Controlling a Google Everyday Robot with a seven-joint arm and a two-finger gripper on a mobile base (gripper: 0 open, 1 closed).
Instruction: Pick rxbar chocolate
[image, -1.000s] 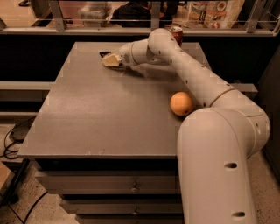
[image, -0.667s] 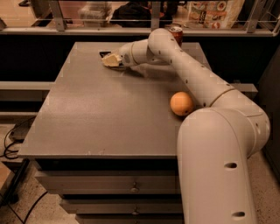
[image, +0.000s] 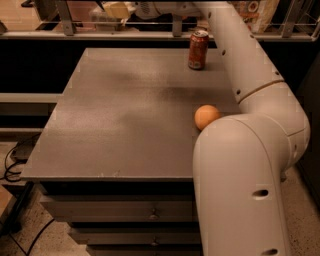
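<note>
My gripper (image: 121, 9) is raised high above the far edge of the grey table (image: 110, 115), at the top of the camera view. It is shut on a small flat thing with a pale face and a dark edge, the rxbar chocolate (image: 114, 10), held in the air in front of the back shelf. No bar lies on the tabletop. My arm (image: 250, 75) runs from the lower right up to the gripper and hides the table's right side.
A red soda can (image: 198, 49) stands upright at the table's far right. An orange round fruit (image: 206, 116) lies beside my arm's big link. A railed shelf (image: 65, 34) with packages runs behind. Drawers (image: 120, 212) sit below; cables (image: 12, 160) lie at left.
My gripper was down on the tabletop at the far middle, at the bar. It has risen off the table with the bar in it. The soda can now shows in full.
</note>
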